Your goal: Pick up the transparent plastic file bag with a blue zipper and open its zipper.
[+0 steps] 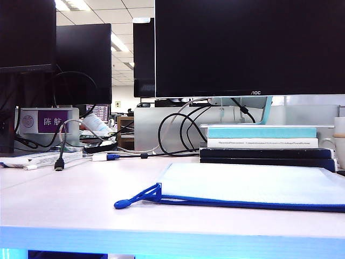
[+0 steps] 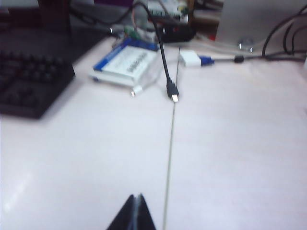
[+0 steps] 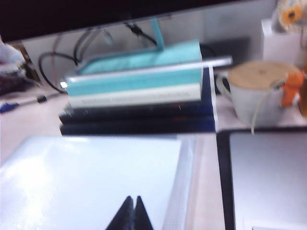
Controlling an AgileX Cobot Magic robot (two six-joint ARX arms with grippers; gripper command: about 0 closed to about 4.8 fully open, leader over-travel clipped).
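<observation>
Both claws are pinched together and hold nothing. Left gripper [image 2: 136, 213] shows its dark tips meeting in its wrist view, over bare table [image 2: 230, 158] beside the seam; right gripper [image 3: 130, 214] shows the same closed point, low over the bag [image 3: 96, 177]. Neither arm shows in the exterior view.

Nearest the front edge of the table lies the bag [image 1: 253, 184], flat, on the right half, not yet lifted. Its zipper [image 1: 242, 204] runs along the long edge facing the front, and the cord pull [image 1: 129, 201] trails off the bag's left corner toward the middle of the table, lying free.

Behind the bag, touching or just beside its far edge, stands a stack of books [image 1: 264, 145], teal on top and dark below. Right of them in the right wrist view are a mug [image 3: 254, 93] and a grey slab, perhaps a laptop. On the left half, farther back, lie a cable plug [image 2: 172, 91], a blue-and-white packet [image 2: 127, 60] and a keyboard [image 2: 29, 84]. Monitors fill the back edge.

My guess is the pick-up has yet to begin. To do it well, each claw must spread first. The right one would best pinch the bag's thin edge well clear of the zipper and raise it just off the table; the left should come for the pull loop, then draw it straight along the strip, not upward, while the right holds firm against that tug.
</observation>
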